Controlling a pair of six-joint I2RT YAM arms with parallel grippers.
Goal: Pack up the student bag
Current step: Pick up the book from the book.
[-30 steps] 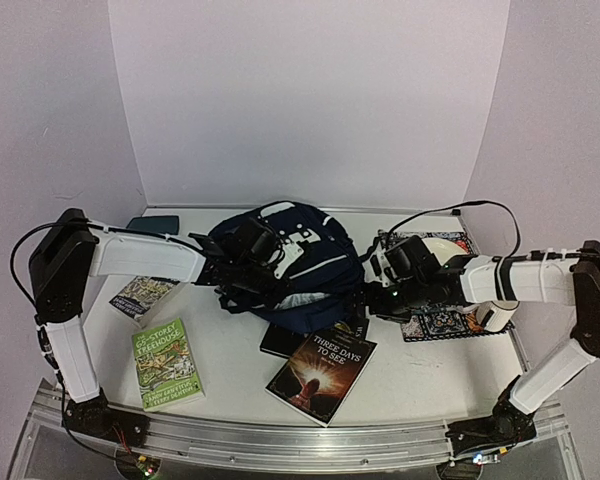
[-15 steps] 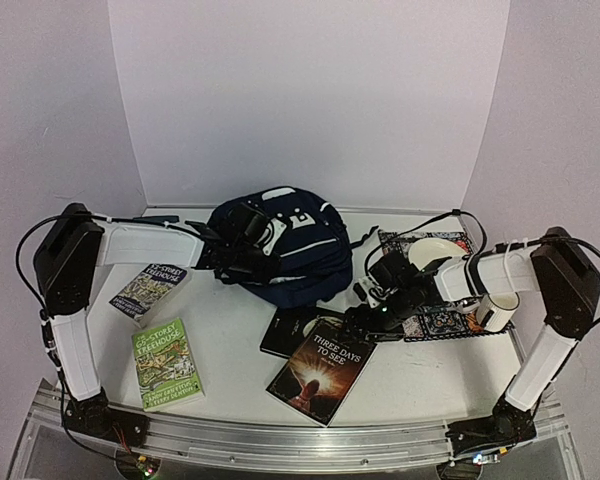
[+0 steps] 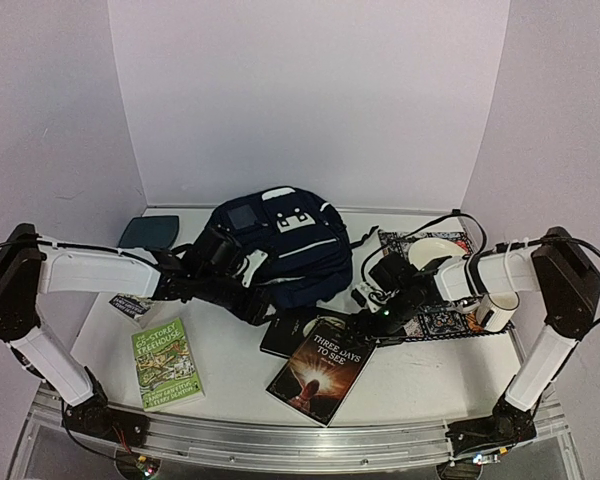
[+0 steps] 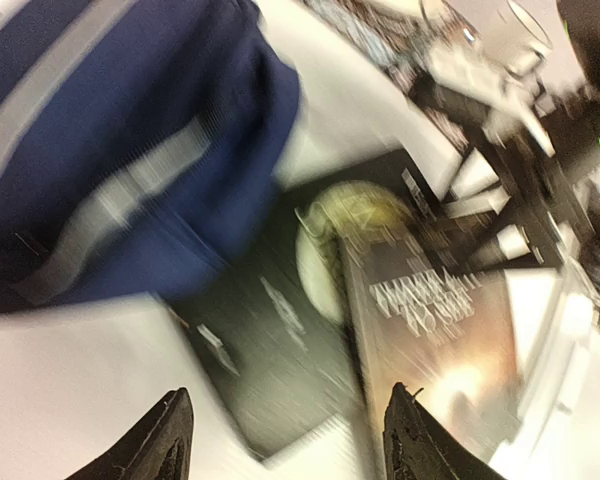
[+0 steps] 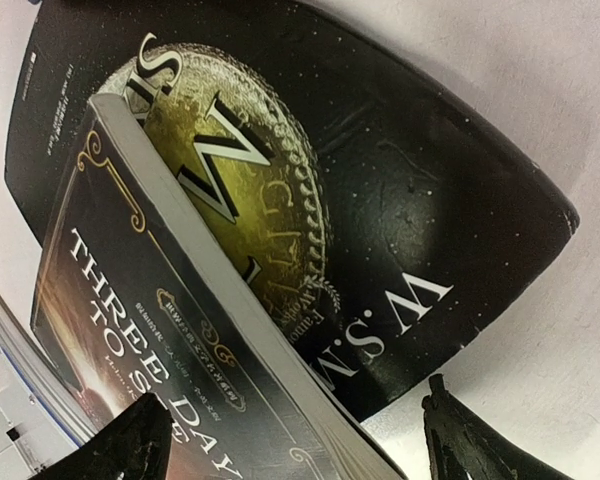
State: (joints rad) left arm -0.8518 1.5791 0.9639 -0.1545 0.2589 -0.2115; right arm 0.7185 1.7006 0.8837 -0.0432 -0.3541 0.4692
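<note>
Here both arms stretch inward, jaws released: left by the student bag point(image 3: 292, 248), right over the overlapping books point(image 5: 400, 220).

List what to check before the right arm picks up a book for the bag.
1. Right hand open and empty: ok.
2. Left hand open and empty: ok.
3. Three Days to See lying free: not ok, it overlaps the black book.
4. Zip of the student bag open to receive: cannot tell.
5. Left wrist view sharp: not ok, blurred.
</note>
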